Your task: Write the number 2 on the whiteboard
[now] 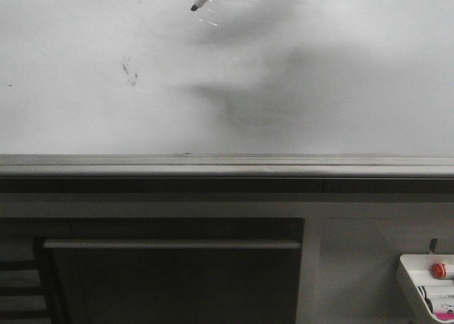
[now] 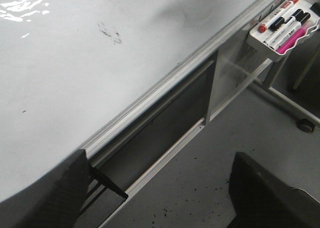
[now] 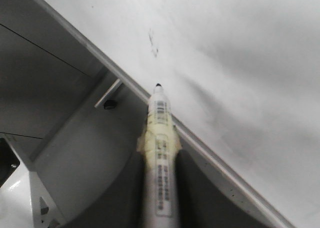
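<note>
The whiteboard fills the front view, with its grey bottom rail below; it also shows in the left wrist view and the right wrist view. No number 2 shows on it, only a faint dark smudge. My right gripper is shut on a white marker wrapped in yellowish tape. The marker's black tip is at the top of the board; I cannot tell if it touches. My left gripper is open and empty, low by the rail.
A small white tray with a red-capped marker and several other markers hangs at the lower right. A dark panel sits under the rail. A stand leg with a caster rests on the floor.
</note>
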`<action>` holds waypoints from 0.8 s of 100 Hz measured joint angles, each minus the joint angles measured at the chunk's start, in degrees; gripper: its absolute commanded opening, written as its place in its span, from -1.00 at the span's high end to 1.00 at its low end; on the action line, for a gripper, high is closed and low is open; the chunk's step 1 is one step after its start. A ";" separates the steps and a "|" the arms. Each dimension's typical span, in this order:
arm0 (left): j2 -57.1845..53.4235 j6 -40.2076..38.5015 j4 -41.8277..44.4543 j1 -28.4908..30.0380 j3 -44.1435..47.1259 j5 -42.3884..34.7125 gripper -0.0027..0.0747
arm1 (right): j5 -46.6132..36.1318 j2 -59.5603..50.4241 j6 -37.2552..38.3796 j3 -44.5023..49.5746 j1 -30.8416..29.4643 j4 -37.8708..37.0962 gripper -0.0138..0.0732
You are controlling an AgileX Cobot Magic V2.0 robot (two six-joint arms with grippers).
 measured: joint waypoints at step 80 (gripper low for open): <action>0.00 -0.08 0.00 0.00 0.00 -0.57 -0.45 | 0.72 8.76 -4.16 -3.45 -2.04 -3.43 0.60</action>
